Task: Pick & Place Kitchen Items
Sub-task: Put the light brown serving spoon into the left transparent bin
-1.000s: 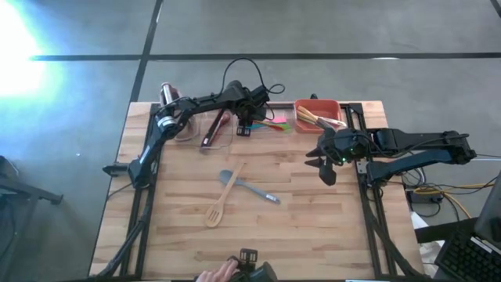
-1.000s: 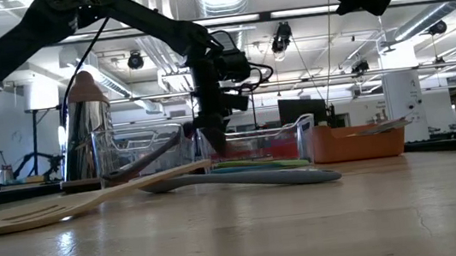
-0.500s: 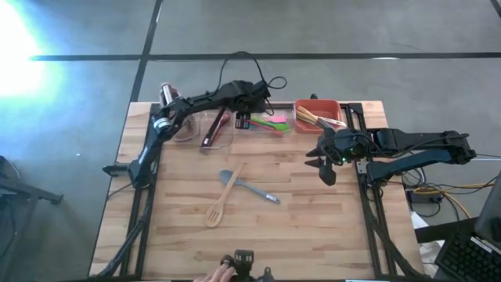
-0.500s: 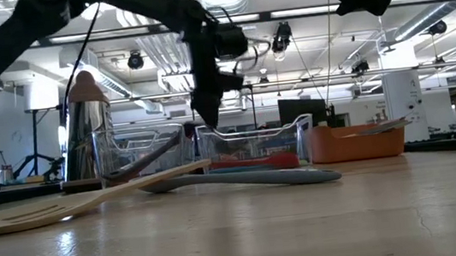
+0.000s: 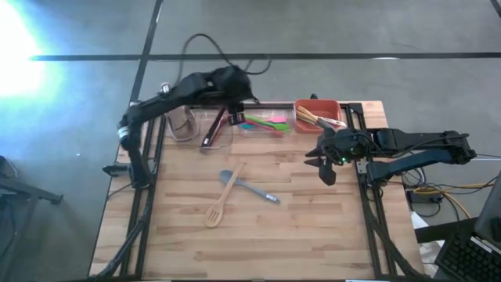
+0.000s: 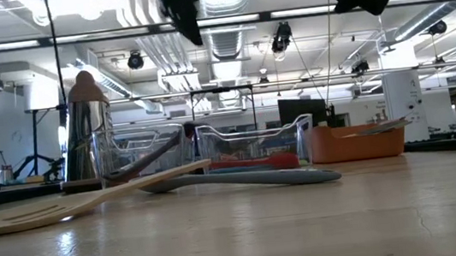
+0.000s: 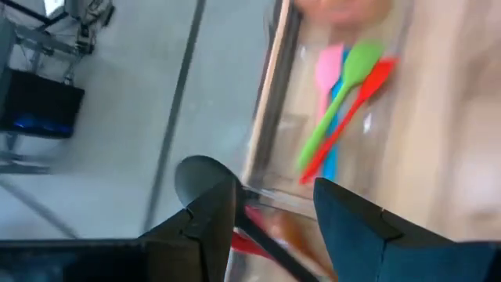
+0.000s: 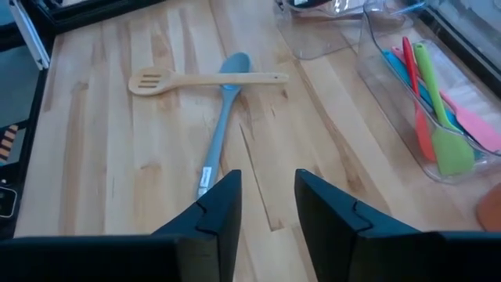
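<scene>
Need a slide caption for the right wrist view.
Right pincer open above a wooden slotted spatula crossing a blue spoon on the table.

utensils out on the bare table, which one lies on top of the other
The slotted wooden spatula lies on top; its handle crosses over the grey-blue spoon just below that spoon's bowl, and the spoon rests flat on the wooden table.

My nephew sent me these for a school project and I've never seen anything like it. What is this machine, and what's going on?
It is a robot with two dark arms at a wooden table, sorting kitchen tools. One camera looks down from above, one sits at table height, one rides each wrist. The left hand hovers open and empty above the clear plastic bin of coloured silicone spatulas. The right hand waits at the table's right side, open and holding nothing. A slotted wooden spatula lies across a grey-blue spoon mid-table.
</scene>
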